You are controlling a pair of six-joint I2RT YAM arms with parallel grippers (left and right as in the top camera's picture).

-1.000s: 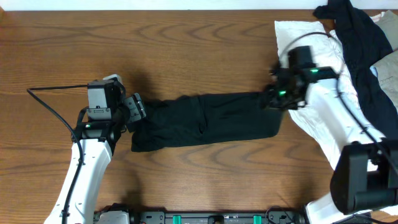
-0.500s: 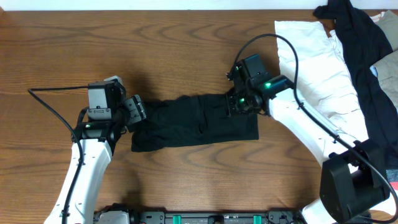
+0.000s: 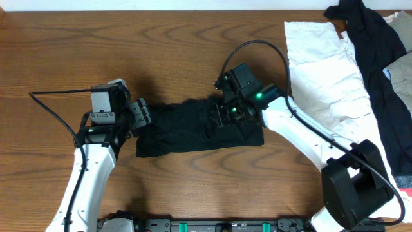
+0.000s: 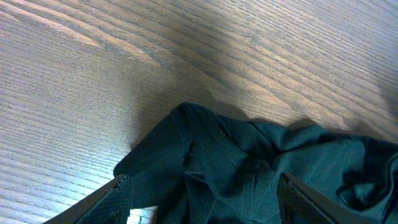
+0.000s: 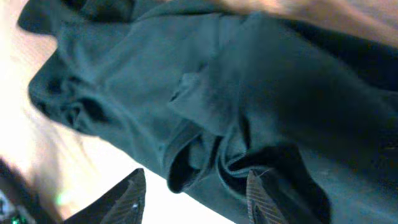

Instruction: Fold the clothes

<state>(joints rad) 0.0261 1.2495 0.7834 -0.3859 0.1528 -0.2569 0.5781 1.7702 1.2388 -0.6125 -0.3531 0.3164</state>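
Overhead view: the right end effector (image 3: 222, 114) has swept leftward over the past second, from the far right end of the black soft matte shirt (image 3: 174, 132) to about its middle. The shirt's right edge has come in with it. The long strip on the brown wood-grain counter (image 3: 193, 38) is now shorter, with its right part doubled over itself. I judge that a lengthwise fold has just been laid and the release is under way. In the right wrist view the two fingers stand parted, where a moment ago they were pressed together. Bunched folds of cloth lie just beyond and between them. Whether the tips touch the fabric I cannot tell, but nothing is pinched. The left end effector (image 3: 140, 115) has not moved and sits at the shirt's left end. Its wrist view shows the fingers spread wide, with bunched fabric lying loose between them, not gripped. The shirt lies mid-counter between the two arms, apart from the large white wrinkled cloth (image 3: 322, 58) and the other black garment (image 3: 380, 45) at the right side.
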